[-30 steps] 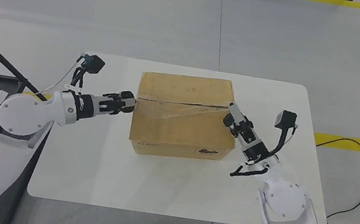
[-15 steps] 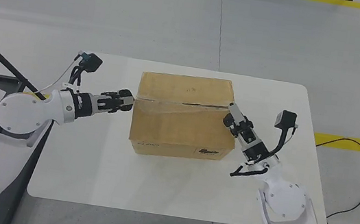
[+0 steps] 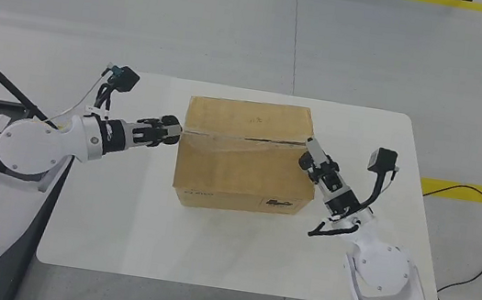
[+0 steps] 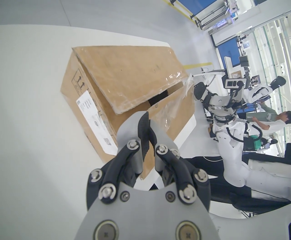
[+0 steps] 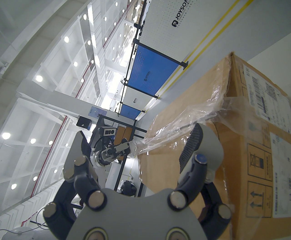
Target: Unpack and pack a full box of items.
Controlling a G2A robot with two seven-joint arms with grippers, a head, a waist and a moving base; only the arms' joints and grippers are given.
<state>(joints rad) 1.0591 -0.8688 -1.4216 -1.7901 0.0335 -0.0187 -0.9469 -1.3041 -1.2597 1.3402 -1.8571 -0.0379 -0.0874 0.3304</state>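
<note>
The box [image 3: 240, 155] stands mid-worktop [image 3: 119, 226], its flaps barely parted. The left claw [image 3: 173, 127], pinched narrow and holding nothing, sits at one end of the box, likely to pry at the seam. The right claw [image 3: 309, 150], spread wide, is at the opposite end beside the loose tape [image 5: 181, 113], probably to steady the box.

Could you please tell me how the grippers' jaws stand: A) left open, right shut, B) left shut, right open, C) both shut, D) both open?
B: on the left gripper the jaws are pressed together; on the right gripper they stand apart, by the cardboard box.
</note>
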